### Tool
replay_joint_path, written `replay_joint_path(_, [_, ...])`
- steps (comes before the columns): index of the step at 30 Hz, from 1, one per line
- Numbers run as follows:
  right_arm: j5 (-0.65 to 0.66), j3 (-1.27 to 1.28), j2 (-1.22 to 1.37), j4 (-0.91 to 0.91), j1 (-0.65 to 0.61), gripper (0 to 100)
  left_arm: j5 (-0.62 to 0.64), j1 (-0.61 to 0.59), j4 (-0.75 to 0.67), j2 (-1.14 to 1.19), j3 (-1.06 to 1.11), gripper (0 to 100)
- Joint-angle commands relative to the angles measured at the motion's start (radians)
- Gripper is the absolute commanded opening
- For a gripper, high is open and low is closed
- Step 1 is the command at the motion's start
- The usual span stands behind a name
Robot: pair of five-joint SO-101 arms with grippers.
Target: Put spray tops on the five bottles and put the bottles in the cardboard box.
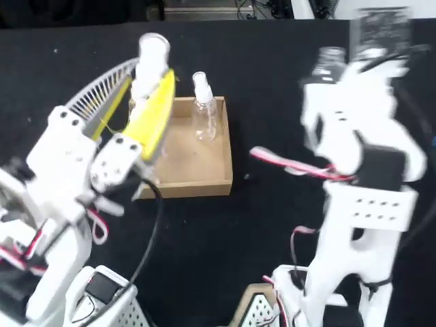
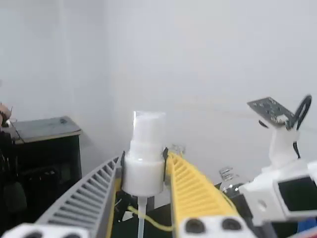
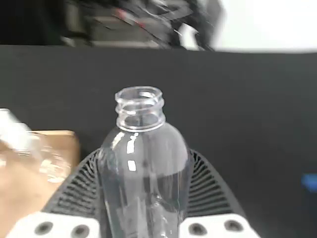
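A glossy clear plastic bottle [image 3: 141,168] and a smooth white plastic top [image 2: 144,161] are each held between ribbed plastic jaws.

A box [image 1: 197,184] sat on the table [image 1: 272,225], with one bottle [image 1: 204,112] standing in its far right corner. The left gripper [image 2: 143,171] held a spray top [image 2: 145,146] above the box's far left corner; the right gripper [image 3: 142,166] held a second bottle [image 3: 141,139] well right of the box.

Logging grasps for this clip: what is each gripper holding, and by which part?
The left gripper clamps a spray top by its collar; the right gripper grips an uncapped bottle around its body.
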Motion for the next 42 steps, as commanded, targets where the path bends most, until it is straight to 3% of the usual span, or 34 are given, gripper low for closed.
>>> replay_joint_path(1, [-0.031, 0.17, -0.117, -0.196, -0.104, 1.1, 0.098, -0.074, -0.118, -0.005, 0.05, 3])
replay_joint_path(5, [-0.054, 0.392, -0.213, -0.367, -0.176, 1.1, 0.117, -0.082, -0.253, -0.012, 0.139, 3])
replay_joint_path(10, [-0.052, 0.676, -0.377, -0.58, -0.276, 1.1, 0.121, -0.081, -0.31, -0.005, 0.174, 3])
replay_joint_path(16, [-0.052, 0.923, -0.558, -0.752, -0.434, 1.1, 0.29, -0.081, -0.333, -0.002, 0.168, 3])
replay_joint_path(22, [-0.052, 1.081, -0.661, -0.876, -0.555, 1.1, 0.296, -0.081, -0.548, -0.003, 0.278, 3])
replay_joint_path(27, [-0.052, 1.121, -0.696, -0.896, -0.559, 1.1, 0.29, 0.045, -0.744, -0.012, 0.404, 3])
replay_joint_path(33, [-0.044, 1.127, -0.699, -0.891, -0.557, 1.1, 0.12, 0.088, -0.746, -0.012, 0.43, 3])
replay_joint_path(42, [-0.051, 1.127, -0.693, -0.896, -0.48, 1.1, 0.103, 0.085, -0.744, -0.003, 0.429, 3])
